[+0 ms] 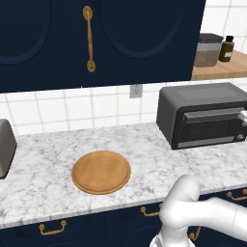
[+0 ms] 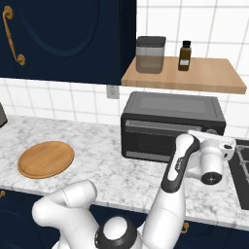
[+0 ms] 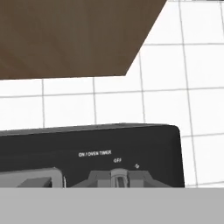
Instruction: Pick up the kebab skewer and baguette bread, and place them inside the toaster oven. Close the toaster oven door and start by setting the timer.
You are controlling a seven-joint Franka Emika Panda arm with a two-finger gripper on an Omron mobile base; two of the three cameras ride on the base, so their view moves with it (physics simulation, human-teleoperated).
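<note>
Shut tight, my tool (image 2: 227,144) sits at the right end of the toaster oven (image 2: 170,124) front in the right base view, fingers pinched narrow at the control side. The toaster oven door (image 2: 154,137) stands closed to the left of it, and the wooden plate (image 2: 45,159) lies bare on the worktop (image 2: 102,165), well left of the oven.

From the left base view, the oven stands at the back right of the worktop with its door up against the body; my tool (image 1: 243,116) pokes in at the oven's right edge, just above the small round knob (image 1: 240,137). I cannot see skewer or bread through the dark glass.

Looking along my hand, the timer knob (image 3: 118,177) sits dead ahead under the "ON / OVEN TIMER" lettering, pointing to OFF. I judge it small, stiff and smooth: best pinched across its raised ridge and twisted.
</note>
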